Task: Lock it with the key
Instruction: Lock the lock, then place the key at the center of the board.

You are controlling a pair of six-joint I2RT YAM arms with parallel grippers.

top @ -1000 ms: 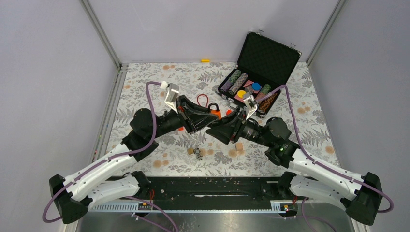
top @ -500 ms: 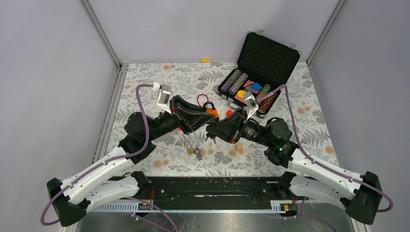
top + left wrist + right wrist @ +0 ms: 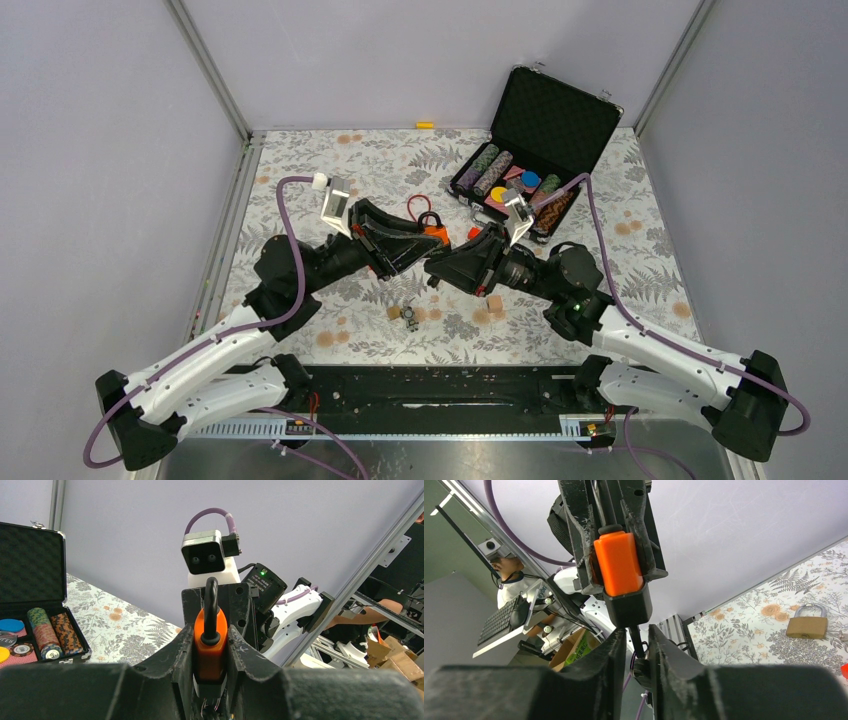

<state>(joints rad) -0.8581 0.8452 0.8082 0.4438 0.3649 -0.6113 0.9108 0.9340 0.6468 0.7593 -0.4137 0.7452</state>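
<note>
My left gripper (image 3: 428, 243) is shut on an orange padlock (image 3: 437, 232) and holds it in the air over the middle of the table. In the left wrist view the padlock (image 3: 210, 647) sits upright between the jaws, its black shackle (image 3: 211, 597) pointing up. My right gripper (image 3: 438, 272) meets it from the right. In the right wrist view the padlock (image 3: 618, 570) has a black base, and a dark key (image 3: 636, 639) runs from that base down between my right gripper's (image 3: 637, 652) shut jaws.
An open black case (image 3: 548, 118) with poker chips stands at the back right. A brass padlock (image 3: 806, 625) lies on the flowered cloth. A red-shackled lock (image 3: 420, 208), small wooden blocks (image 3: 492, 305) and a small metal piece (image 3: 410, 318) lie near the middle.
The left arm has moved slightly to the left with the padlock. The right gripper has closed on the key, staying against the padlock's base.
</note>
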